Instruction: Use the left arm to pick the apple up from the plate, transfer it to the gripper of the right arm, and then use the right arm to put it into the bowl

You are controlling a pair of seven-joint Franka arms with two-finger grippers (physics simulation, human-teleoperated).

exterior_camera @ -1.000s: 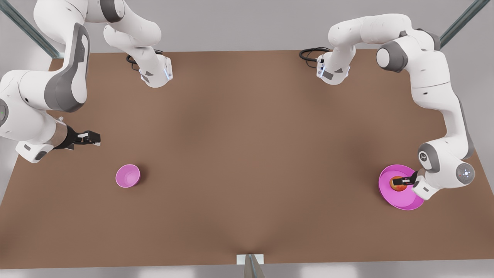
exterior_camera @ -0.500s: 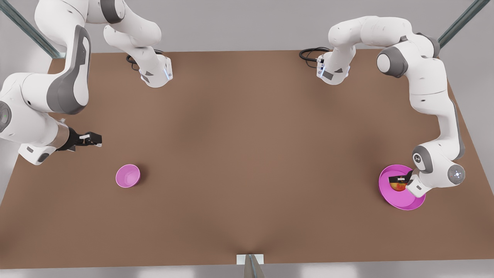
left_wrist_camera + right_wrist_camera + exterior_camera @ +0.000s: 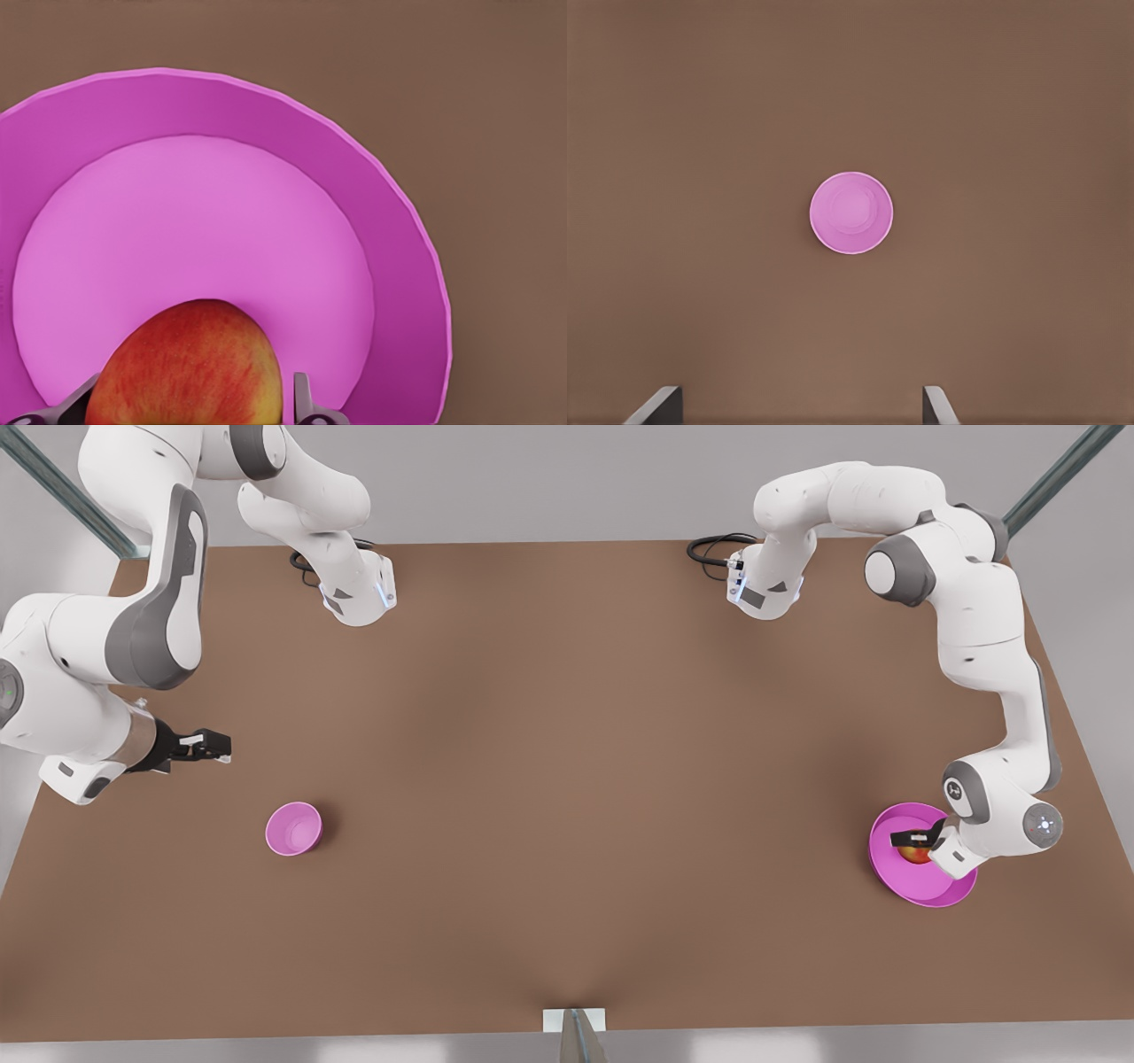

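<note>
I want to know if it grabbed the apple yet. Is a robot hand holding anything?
Cannot tell yet. The left gripper has its jaws on either side of the apple, over the plate. The right gripper holds nothing.

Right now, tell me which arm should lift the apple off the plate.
Left. The left gripper is already down over the plate, a finger on each side of the apple. The right gripper hangs open across the table, above the bowl.

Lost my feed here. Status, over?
Left gripper straddles apple on plate, fingers not visibly clamped. Right gripper open, waiting above table near bowl. Nothing in the way.
</note>
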